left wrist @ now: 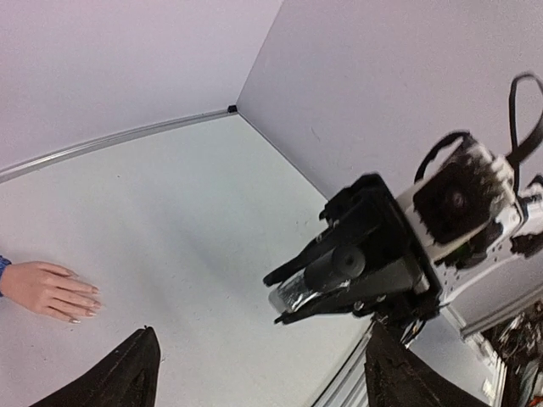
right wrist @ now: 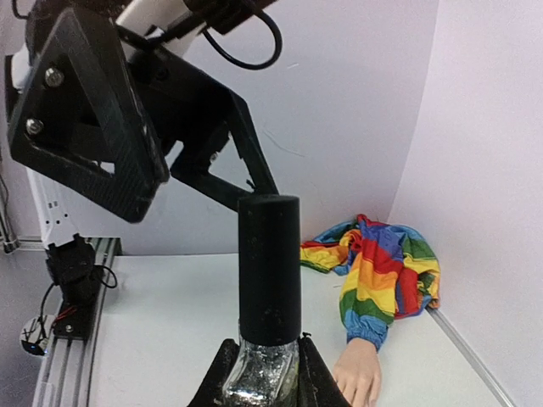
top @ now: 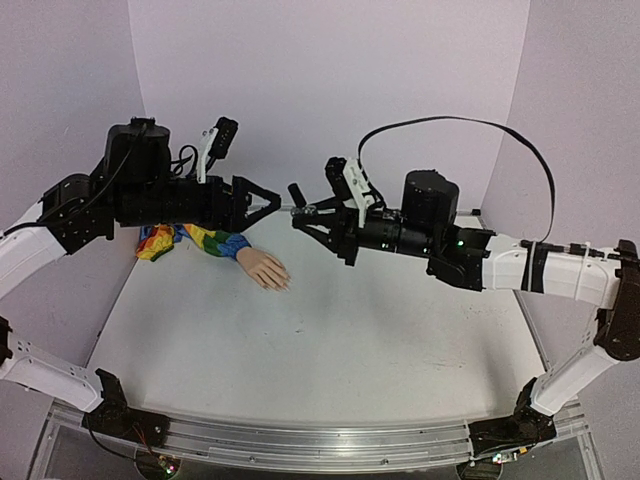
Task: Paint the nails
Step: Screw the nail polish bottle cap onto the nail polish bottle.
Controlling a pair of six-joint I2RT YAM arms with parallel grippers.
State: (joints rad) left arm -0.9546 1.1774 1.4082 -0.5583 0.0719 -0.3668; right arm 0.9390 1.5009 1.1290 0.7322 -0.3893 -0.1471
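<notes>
From above and behind the bases, facing the far wall. From the left wrist, facing right, near the bottle. From the right wrist, facing left, bottle closest. Shared throughout: hand.

no readable text, labels, numbers

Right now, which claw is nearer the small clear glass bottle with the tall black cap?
Right. The right claw is shut on the black-capped glass bottle; the left claw hangs open facing it, not touching.
</notes>
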